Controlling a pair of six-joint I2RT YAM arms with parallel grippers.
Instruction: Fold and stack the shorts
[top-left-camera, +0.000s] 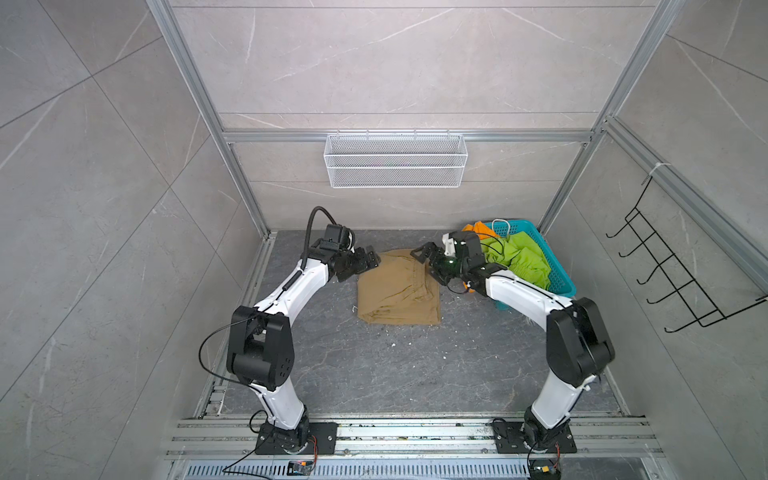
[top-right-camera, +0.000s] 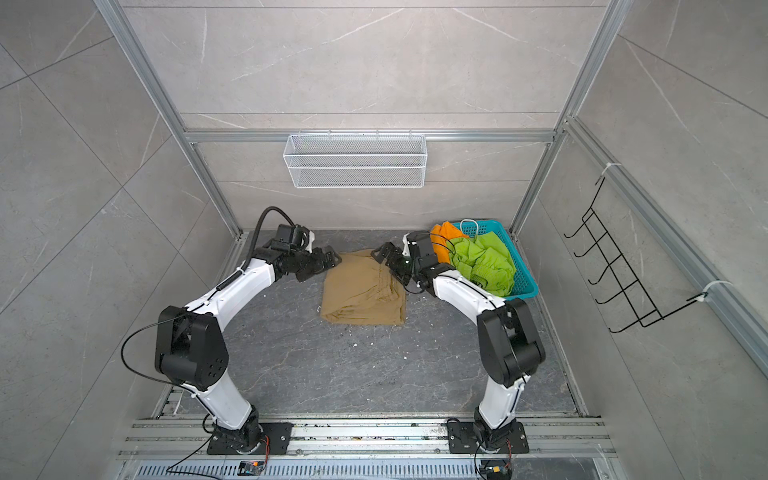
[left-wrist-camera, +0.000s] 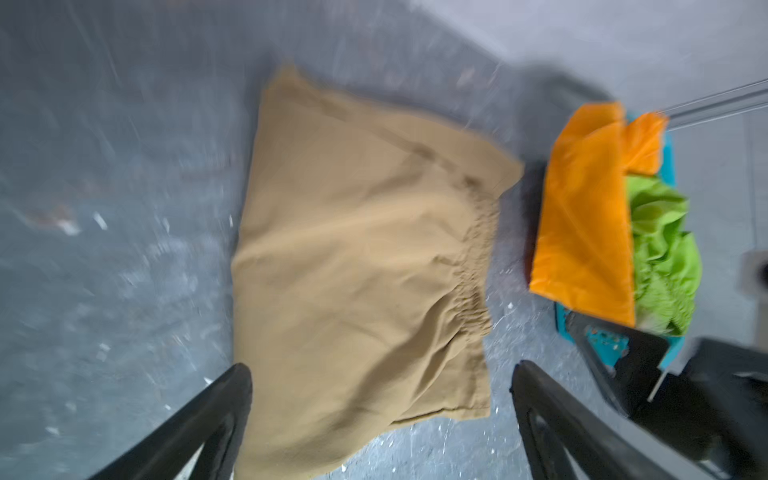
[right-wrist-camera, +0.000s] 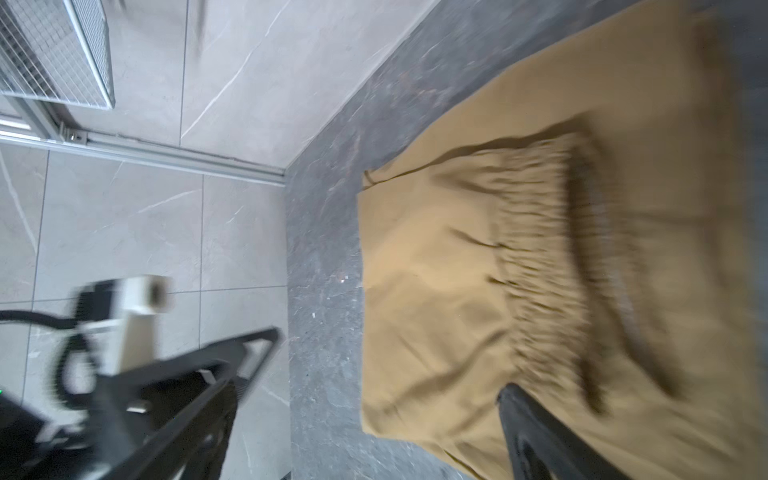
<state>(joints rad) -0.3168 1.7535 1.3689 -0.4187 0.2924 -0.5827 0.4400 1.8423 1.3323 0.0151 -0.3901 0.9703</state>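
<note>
**Hands.** The left hand (top-left-camera: 369, 258) has its jaws spread wide with nothing between them. It hangs over the far left corner of the khaki shorts (top-left-camera: 399, 291). The right hand (top-left-camera: 424, 261) is likewise wide and empty, above the far right corner by the gathered waistband (right-wrist-camera: 540, 257). Neither hand touches the cloth.

**Location.** The khaki shorts lie folded into a rough square in the middle of the counter (top-left-camera: 395, 365), between the two hands. The green shorts (top-left-camera: 523, 257) and orange shorts (top-left-camera: 482, 228) sit unfolded in the teal basket (top-left-camera: 561, 286) at the far right. The orange pair drapes over the rim on the khaki side.

**Handling, in my judgement.**
- The fabric is light, soft and limp, and should not be slippery.
- Lifted at a single point, it would sag and the fold would likely open.
- The better hold is at two corners together, or on the elastic waistband, where the thicker cloth gives a firmer bite.
- A shallow pinch may catch the top layer only.
</note>
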